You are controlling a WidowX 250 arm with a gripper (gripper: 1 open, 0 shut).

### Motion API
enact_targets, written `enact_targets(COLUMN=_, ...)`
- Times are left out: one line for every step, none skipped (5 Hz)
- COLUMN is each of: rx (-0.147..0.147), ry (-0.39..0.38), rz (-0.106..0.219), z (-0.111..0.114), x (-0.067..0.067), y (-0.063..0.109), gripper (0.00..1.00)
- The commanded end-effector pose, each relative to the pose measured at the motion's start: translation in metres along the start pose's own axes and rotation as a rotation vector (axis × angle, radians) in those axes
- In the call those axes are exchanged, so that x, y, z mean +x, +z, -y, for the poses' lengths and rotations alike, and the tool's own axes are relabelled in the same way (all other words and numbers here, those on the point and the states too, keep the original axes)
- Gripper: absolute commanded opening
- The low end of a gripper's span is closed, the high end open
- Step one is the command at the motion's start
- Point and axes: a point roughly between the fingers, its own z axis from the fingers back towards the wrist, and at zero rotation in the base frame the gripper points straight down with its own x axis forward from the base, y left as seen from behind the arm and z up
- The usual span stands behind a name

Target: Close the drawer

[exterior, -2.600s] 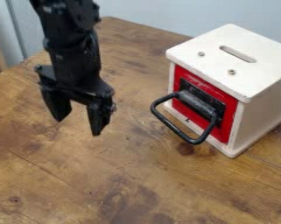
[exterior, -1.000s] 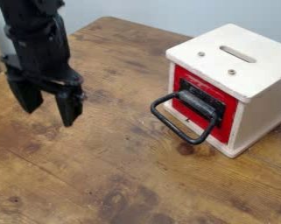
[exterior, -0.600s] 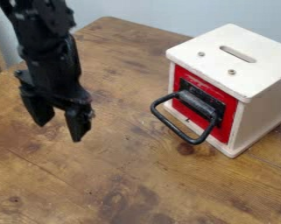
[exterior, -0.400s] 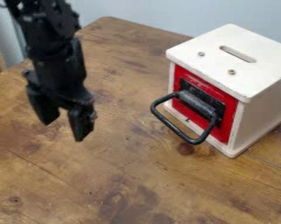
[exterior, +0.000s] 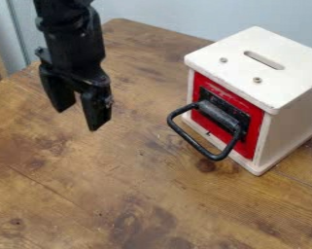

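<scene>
A small white cube-shaped box (exterior: 268, 73) with a slot in its top stands at the right of the wooden table. Its red-fronted drawer (exterior: 231, 119) faces left-front, with a black panel and a large black loop handle (exterior: 201, 132) that angles down and out. I cannot tell how far the drawer stands out. My black gripper (exterior: 75, 105) hangs over the table well to the left of the handle, fingers pointing down and open, with nothing between them.
The wooden table (exterior: 132, 195) runs from the far edge at the top left to the front. A pale wall or curtain shows beyond the far-left edge.
The gripper swung left and forward, then came back right and up the table. It stayed open throughout. The box and drawer have not moved.
</scene>
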Motion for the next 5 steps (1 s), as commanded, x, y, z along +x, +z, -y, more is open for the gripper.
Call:
enact_targets(rx=0.011, ry=-0.01, rz=0.055, z=-0.0114, x=0.0067, y=0.022, gripper=1.0)
enact_targets(rx=0.017, ry=0.017, rz=0.054, z=-0.019, x=0.0074, y=0.0213, gripper=1.0)
enact_targets(rx=0.02, ry=0.036, rz=0.054, z=-0.019, x=0.0057, y=0.0207, gripper=1.0)
enact_targets(rx=0.024, ry=0.046, rz=0.054, z=-0.0155, x=0.0039, y=0.0254, gripper=1.0)
enact_targets(rx=0.028, ry=0.047, rz=0.063, z=-0.0121, x=0.0025, y=0.0291, gripper=1.0)
